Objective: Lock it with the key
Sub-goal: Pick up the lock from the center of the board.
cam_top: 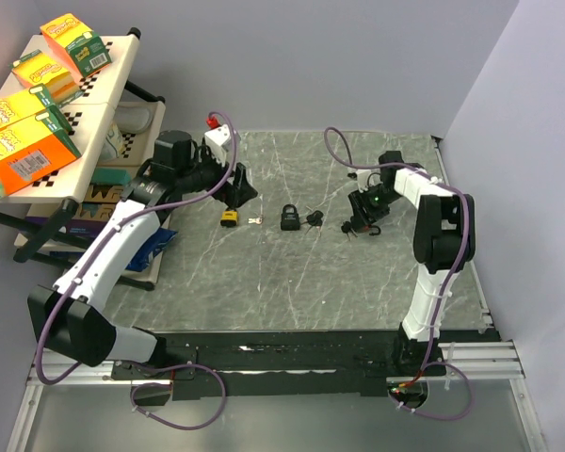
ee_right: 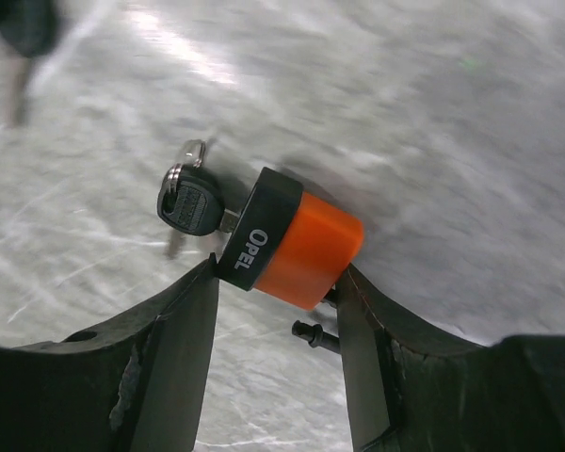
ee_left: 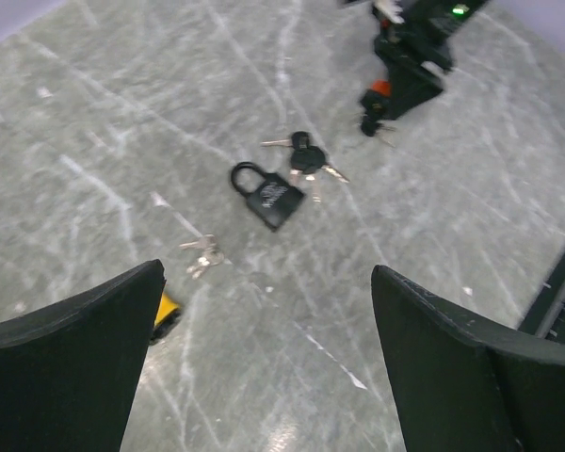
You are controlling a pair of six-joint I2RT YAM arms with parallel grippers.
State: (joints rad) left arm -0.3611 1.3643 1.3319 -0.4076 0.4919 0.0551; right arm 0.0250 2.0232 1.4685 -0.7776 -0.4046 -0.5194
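Right gripper point(ee_right: 275, 282) squeezes the orange padlock point(ee_right: 301, 247) between its two black fingers point(ee_right: 174, 348), which touch the lock's sides. The lock is smooth and rounded, with a black band that says OPEL. A key point(ee_right: 193, 205) with a black plastic head sticks in its end. The left gripper point(ee_left: 268, 282) hangs wide open over the grey, marble-streaked table point(cam_top: 339, 273) and holds nothing. Below it lie a black padlock point(ee_left: 271, 200), a bunch of keys point(ee_left: 306, 158) just beside that, and a yellow padlock point(ee_left: 166, 309) near small silver keys point(ee_left: 202, 254).
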